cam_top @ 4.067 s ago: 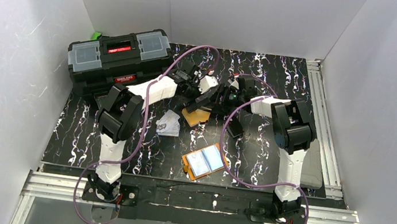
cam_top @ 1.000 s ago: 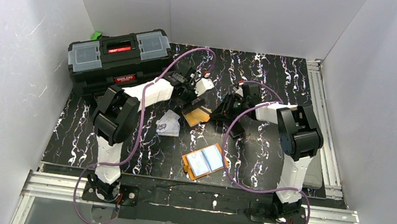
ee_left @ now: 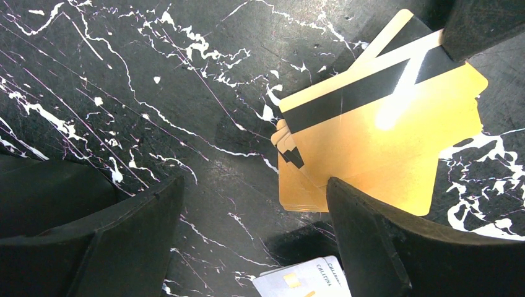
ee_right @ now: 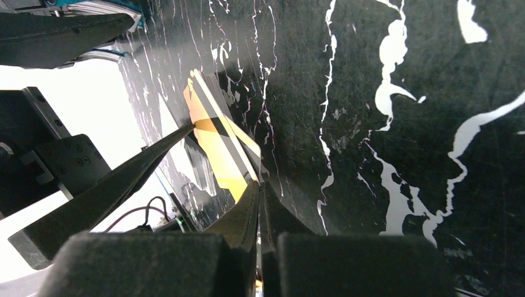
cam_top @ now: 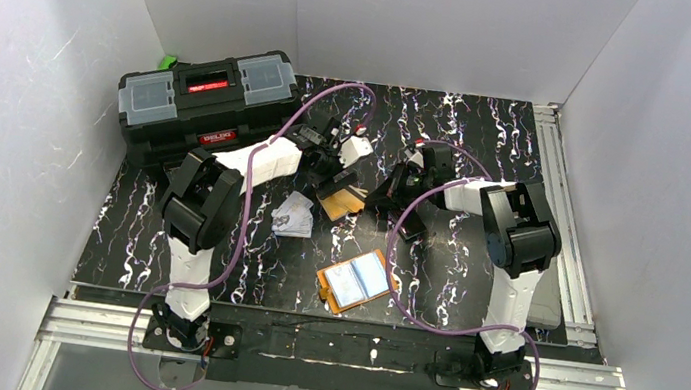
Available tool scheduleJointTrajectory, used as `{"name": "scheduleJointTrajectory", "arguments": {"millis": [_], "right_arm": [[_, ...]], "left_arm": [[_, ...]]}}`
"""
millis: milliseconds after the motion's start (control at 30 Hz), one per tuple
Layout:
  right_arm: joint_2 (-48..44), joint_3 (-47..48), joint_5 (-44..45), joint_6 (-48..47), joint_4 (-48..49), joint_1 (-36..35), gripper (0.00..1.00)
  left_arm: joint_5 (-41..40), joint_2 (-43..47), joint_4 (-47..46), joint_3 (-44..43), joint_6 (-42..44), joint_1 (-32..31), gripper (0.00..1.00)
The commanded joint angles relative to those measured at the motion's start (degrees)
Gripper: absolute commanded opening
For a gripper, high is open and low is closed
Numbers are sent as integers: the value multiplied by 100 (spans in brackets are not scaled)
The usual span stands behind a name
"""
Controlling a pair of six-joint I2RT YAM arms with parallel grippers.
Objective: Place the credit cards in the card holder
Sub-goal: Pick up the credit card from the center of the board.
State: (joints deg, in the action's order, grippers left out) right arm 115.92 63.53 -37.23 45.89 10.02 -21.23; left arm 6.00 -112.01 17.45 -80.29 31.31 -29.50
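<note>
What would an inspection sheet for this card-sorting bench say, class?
Surface: black marbled table.
Job's things: orange cards piled mid-table; white cards fanned to their left; card holder lying open nearer the bases.
Clutter: black toolbox at back left.
Grippers: left gripper open above the orange cards; right gripper shut, tips at the pile's edge, pinch on a card unclear.
Cables: purple cables loop off both arms.
Surroundings: white walls; metal rails at right and front.
</note>
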Motion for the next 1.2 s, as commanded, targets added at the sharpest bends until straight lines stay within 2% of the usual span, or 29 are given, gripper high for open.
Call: {"name": "scheduleJointTrajectory", "arguments": {"millis": [0,633,833,1000,1167], "right_arm": [[-143,-25,151,-173,-78,-21,1],[-1063,-601,501,-449,-333,377,1],[-1374,-878,53,-280,7,374,1],[-1784,-1071,-103,-205,-7,349,1],[-2518,-1440,-158,-338,-411,297,1]], "left_arm": [[-125,20,215,180,104,3,84],[-207,98,180,288,182,5,85],[-162,251,363,171,78,25,98],[22,511,587,139,55,84,98],[21,785,804,159,248,115,98]]}}
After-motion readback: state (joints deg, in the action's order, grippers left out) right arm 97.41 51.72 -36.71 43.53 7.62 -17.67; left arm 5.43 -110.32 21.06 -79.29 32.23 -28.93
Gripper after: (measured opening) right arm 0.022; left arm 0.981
